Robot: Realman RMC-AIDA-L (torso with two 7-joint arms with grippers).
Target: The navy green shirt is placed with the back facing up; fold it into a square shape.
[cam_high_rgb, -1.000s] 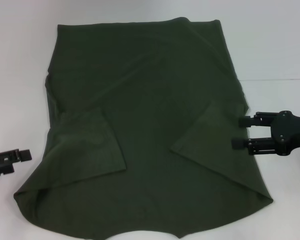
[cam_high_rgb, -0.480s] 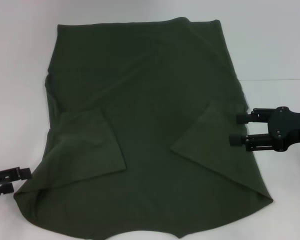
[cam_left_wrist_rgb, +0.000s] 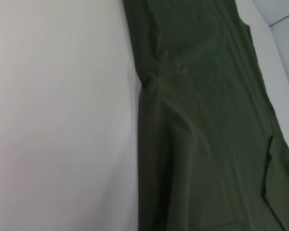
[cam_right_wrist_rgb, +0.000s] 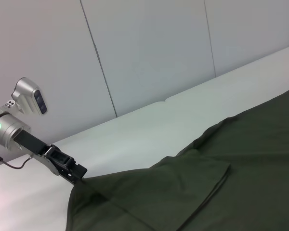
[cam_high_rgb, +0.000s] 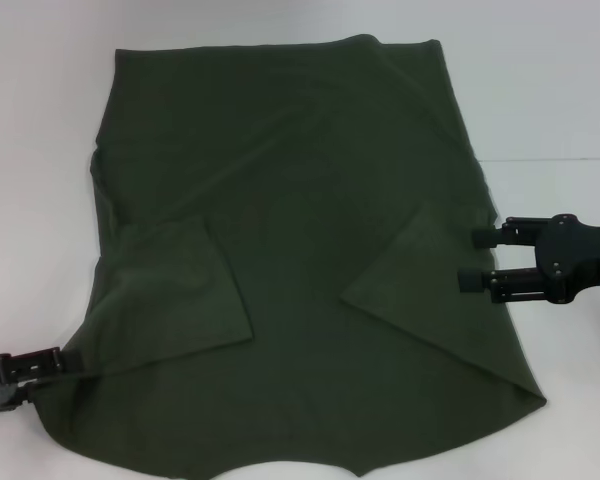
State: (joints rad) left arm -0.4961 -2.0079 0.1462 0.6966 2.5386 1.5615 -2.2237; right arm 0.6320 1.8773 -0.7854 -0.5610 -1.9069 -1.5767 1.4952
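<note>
**Both grippers at the shirt's side edges**

At the lower left of the head view, the black left gripper (cam_high_rgb: 52,366) sits at the near left corner of the large dark olive-green short-sleeved shirt of soft plain knit (cam_high_rgb: 300,250). Its upper finger reaches the cloth's edge, its lower one lies off the cloth on the white table (cam_high_rgb: 550,90); the fingers are spread. The right wrist view shows that gripper (cam_right_wrist_rgb: 76,174) touching the shoulder corner.

The shirt lies flat across the middle of the frame, both sleeves folded inward onto the body, one at centre left and one at centre right.

At the middle right, the black right gripper (cam_high_rgb: 471,260) lies with its two fingers spread, their tips over the shirt's right edge, just beside the folded sleeve.

The far hem runs along the upper part of the frame.
</note>
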